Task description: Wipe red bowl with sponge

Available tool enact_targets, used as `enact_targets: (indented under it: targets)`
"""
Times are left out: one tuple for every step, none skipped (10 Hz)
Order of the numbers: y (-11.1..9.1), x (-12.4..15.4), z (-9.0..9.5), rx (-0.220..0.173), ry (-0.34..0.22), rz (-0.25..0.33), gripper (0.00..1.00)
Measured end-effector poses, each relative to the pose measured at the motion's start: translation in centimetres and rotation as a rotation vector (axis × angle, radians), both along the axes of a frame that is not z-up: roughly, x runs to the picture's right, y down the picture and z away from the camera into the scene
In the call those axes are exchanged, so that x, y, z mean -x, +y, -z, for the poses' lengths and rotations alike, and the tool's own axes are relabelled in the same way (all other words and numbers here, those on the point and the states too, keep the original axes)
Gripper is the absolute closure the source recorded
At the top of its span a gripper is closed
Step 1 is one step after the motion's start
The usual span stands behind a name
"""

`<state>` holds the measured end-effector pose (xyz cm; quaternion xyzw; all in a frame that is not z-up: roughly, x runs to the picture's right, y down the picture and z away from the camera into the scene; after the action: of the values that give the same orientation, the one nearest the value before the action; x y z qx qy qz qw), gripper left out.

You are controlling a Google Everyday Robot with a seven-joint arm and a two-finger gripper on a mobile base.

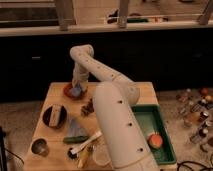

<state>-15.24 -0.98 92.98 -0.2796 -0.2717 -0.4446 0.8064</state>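
Wooden table (pixel 56 95) before a dark counter (pixel 160 55); the gripper (pixel 77 86) sits over the red bowl (pixel 67 92), sponge (pixel 76 92) beneath it, its grip impossible to tell.

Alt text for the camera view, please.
The robot's arm reaches across the wooden table, its gripper down at the red bowl at the far left, a bluish sponge under it. A black bowl with a beige block sits nearer; a green tray lies right.

Behind your wooden bench (pixel 56 95) runs a dark wall (pixel 165 60) under a pale ledge (pixel 165 26). Speckled floor (pixel 20 112) lies off the left edge. The light is dim and warm. The gripper (pixel 76 89) sits near the far left corner.
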Motion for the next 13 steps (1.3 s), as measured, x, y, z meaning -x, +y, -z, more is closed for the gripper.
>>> enact_targets:
  targets:
    - [-0.7, -0.1, -0.2, -0.014, 0.008, -0.006, 1.00]
    - [-1.2, -0.3, -0.6, -0.018, 0.016, -0.006, 1.00]
    - [-1.6, -0.3, -1.0, -0.021, 0.017, -0.004, 1.00]
    - [-1.9, 0.0, -1.7, -0.019, 0.016, 0.003, 1.00]
    - [-1.9, 0.5, -2.1, -0.016, 0.012, 0.008, 1.00]
    - [-2.0, 0.7, -2.5, -0.014, 0.010, 0.011, 1.00]
    - [-1.8, 1.0, -2.9, -0.005, 0.001, 0.017, 1.00]
    - [-1.6, 1.7, -3.1, 0.003, -0.012, 0.025, 1.00]
    - [-1.3, 2.2, -3.1, 0.008, -0.020, 0.033, 1.00]
    - [-1.2, 2.2, -3.2, 0.013, -0.031, 0.037, 1.00]
    - [-0.6, 2.8, -3.3, 0.029, -0.052, 0.050, 1.00]
    - [0.0, 4.1, -3.0, 0.042, -0.074, 0.064, 1.00]
    - [0.5, 4.9, -2.9, 0.052, -0.084, 0.071, 1.00]
